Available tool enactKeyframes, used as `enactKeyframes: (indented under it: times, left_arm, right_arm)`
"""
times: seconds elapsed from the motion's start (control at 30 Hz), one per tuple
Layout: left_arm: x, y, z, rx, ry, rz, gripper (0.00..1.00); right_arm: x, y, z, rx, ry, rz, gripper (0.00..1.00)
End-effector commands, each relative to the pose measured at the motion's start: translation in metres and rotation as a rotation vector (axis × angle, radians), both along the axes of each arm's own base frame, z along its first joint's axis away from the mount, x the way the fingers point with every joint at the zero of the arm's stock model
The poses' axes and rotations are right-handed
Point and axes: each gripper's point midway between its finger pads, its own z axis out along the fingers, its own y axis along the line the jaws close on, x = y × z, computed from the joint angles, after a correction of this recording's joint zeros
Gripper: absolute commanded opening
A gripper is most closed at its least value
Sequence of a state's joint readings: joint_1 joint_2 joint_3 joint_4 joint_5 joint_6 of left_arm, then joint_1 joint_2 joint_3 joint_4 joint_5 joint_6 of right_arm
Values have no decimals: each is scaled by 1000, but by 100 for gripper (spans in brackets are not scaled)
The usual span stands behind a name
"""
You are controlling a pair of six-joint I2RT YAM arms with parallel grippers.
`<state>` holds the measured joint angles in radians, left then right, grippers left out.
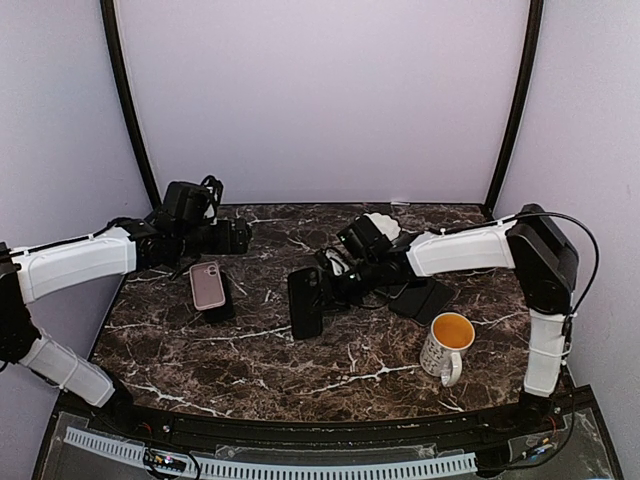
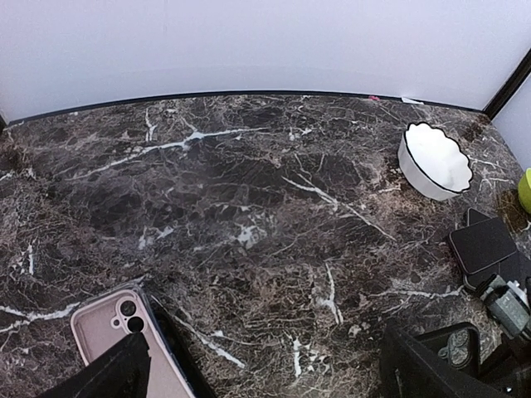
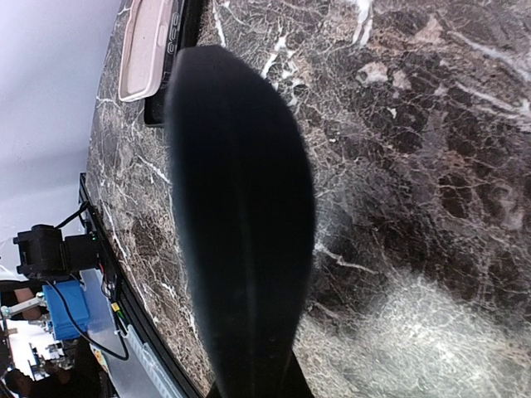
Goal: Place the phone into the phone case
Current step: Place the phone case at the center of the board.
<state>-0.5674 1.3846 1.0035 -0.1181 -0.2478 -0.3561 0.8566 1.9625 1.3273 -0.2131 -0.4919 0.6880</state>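
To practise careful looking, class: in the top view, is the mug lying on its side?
No, the mug stands upright with its open mouth facing up.

My table (image 1: 250, 360) reads as dark polished stone, marble-like, with white veins and a slight sheen. The case (image 1: 207, 284) looks like smooth matt pink plastic, the phone (image 1: 305, 302) smooth black. Mug (image 1: 445, 345) and bowl (image 2: 434, 162) look like glossy white ceramic.
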Motion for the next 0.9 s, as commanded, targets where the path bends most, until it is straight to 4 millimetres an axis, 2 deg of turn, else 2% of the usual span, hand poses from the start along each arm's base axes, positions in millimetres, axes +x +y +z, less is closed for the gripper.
enactKeyframes:
  times: [0.0,0.23,0.4,0.57,0.87]
  left_arm:
    - [0,5,14,3,-56,-2,99]
    - [0,5,7,14,-44,1,99]
    - [0,4,3,13,-33,-2,99]
    - [1,4,-1,17,-23,1,98]
    - [0,0,-2,7,-19,-21,98]
  right_arm:
    - [-2,13,-1,60,22,2,0]
    - [-5,-6,-42,-49,68,-40,0]
    - [-3,-22,-61,-126,61,-100,6]
    - [0,-37,-71,-209,30,-125,30]
    - [13,-54,-71,-342,-55,-146,38]
